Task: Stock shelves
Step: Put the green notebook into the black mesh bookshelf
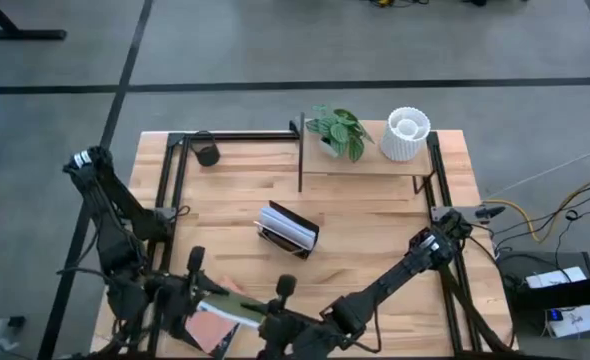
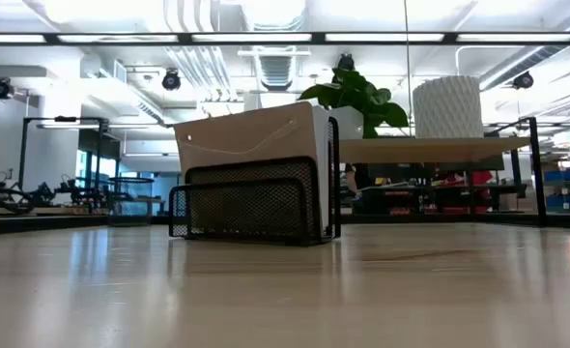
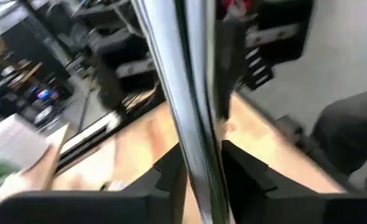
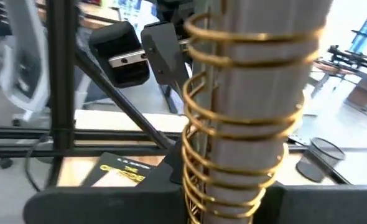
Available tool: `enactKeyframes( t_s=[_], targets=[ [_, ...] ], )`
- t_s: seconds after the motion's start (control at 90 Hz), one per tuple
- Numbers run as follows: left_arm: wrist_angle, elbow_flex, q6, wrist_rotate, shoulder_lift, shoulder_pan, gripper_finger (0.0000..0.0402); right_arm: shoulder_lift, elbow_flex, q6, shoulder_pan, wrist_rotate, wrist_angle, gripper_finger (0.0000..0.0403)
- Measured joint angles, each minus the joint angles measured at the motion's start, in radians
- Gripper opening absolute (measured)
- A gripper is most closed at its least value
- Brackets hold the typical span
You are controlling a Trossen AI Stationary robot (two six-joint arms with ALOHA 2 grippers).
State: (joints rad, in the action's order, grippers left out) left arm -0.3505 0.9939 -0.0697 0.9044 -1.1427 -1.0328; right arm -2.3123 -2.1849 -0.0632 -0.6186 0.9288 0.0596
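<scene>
Light wood table (image 1: 375, 225), smooth with a soft sheen, grain lines showing. The shelves (image 1: 365, 165): thin black metal frame, pale wooden board, matt. Black wire-mesh metal rack (image 2: 251, 208) holding a pale, smooth paper folder (image 2: 251, 135). White ribbed pot (image 1: 406, 133), matt. Green leafy plant (image 1: 338, 128), slightly glossy. In the right wrist view, a spiral notebook (image 4: 258, 106) with shiny gold wire binding.
</scene>
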Motion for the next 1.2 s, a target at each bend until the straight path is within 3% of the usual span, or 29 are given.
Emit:
enactKeyframes(
  t_s=[0.156, 0.278, 0.378, 0.489, 0.644, 0.856, 1.2],
  targets=[
    [-0.211, -0.001, 0.234, 0.119, 0.011, 0.001, 0.0142, 0.036, 0.000, 0.033, 0.005, 0.107, 0.129, 0.0005],
    [-0.340, -0.002, 0.454, 0.144, 0.005, 0.005, 0.0168, 0.093, -0.002, 0.239, 0.034, 0.091, 0.336, 0.0004],
    [-0.373, -0.019, 0.547, 0.144, -0.011, 0.006, 0.0183, 0.135, -0.002, 0.354, 0.070, 0.057, 0.489, 0.0004],
    [-0.349, -0.061, 0.577, 0.142, -0.028, 0.007, 0.0191, 0.169, -0.002, 0.451, 0.115, 0.033, 0.651, 0.0004],
    [-0.231, -0.158, 0.580, 0.136, -0.048, 0.008, 0.0188, 0.198, -0.002, 0.583, 0.203, -0.124, 0.859, 0.0003],
    [-0.064, -0.270, 0.577, 0.133, -0.051, 0.045, 0.0168, 0.197, -0.002, 0.703, 0.301, -0.177, 1.101, 0.0003],
    [0.090, -0.397, 0.514, 0.093, -0.050, 0.234, 0.0131, 0.197, -0.032, 0.656, 0.331, -0.179, 1.133, 0.0003]
  ],
)
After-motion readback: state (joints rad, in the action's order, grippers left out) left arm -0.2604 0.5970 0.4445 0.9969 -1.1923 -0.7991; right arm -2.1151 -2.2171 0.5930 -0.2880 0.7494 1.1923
